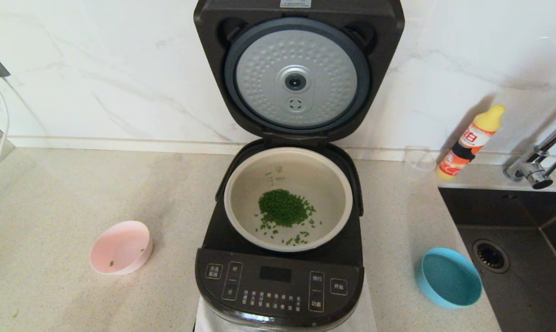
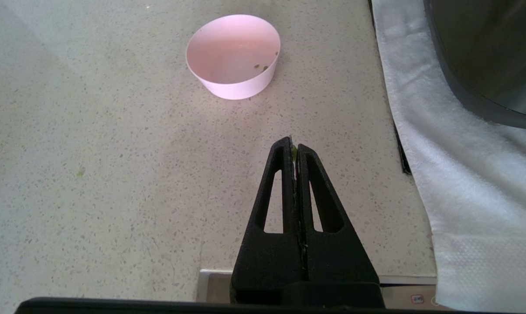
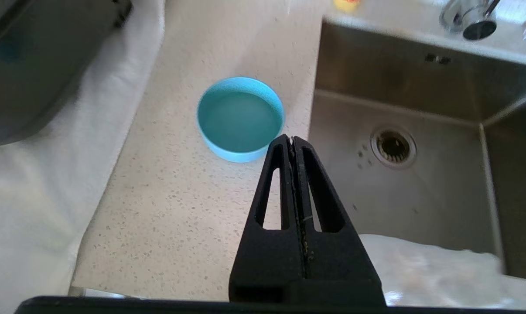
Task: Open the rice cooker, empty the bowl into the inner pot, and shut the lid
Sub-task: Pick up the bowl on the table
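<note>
Jaws pressed together on both grippers, left gripper (image 2: 292,146) above counter near pink bowl (image 2: 233,54), right gripper (image 3: 292,141) near blue bowl (image 3: 240,117) beside sink (image 3: 420,174)

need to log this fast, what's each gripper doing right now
Left gripper: closed, with a small green bit between the tips, above the counter near the pink bowl.
Right gripper: closed, holding nothing, above the counter near the blue bowl.

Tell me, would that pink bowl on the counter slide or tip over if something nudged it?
Probably it would slide. The pink bowl looks thin-walled, like plastic, and holds only a few green bits, so it is likely light on the smooth counter. It seems wide and low, so tipping looks less likely than skidding. It appears stiff rather than floppy.
</note>
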Motion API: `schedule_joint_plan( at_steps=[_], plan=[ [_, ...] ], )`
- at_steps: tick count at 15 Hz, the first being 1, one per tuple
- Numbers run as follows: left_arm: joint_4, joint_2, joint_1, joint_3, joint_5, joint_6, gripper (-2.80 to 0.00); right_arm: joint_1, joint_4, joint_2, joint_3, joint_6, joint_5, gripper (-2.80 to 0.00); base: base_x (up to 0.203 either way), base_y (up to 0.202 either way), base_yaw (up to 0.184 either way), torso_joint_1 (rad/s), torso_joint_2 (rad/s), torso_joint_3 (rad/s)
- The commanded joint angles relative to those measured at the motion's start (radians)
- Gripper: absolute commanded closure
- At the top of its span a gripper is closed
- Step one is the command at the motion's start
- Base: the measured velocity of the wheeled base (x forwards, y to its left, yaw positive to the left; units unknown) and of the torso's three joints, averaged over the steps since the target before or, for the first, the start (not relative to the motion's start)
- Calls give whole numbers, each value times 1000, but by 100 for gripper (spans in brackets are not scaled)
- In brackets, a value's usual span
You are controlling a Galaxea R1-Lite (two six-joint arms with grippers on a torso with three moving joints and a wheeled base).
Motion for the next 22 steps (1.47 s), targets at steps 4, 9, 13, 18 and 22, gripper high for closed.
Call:
schedule_joint_plan(
  at_steps=[4, 9, 13, 18, 22],
  plan=[
    [0, 4, 0, 0, 0, 1, 0, -1, 57, 613, -147, -41, -33, 0, 0, 0, 0, 0, 0, 0],
    [0, 4, 0, 0, 0, 1, 0, 5, 17, 933, -161, 13, -78, -280, 0, 0, 0, 0, 0, 0],
    [0, 4, 0, 0, 0, 1, 0, 19, -111, 1033, -99, 125, -83, -280, 0, 0, 0, 0, 0, 0],
    [0, 4, 0, 0, 0, 1, 0, 12, -174, 1136, -71, 170, -77, -280, 0, 0, 0, 0, 0, 0],
    [0, 4, 0, 0, 0, 1, 0, 14, -214, 1169, -72, 184, -74, -280, 0, 0, 0, 0, 0, 0]
  ],
)
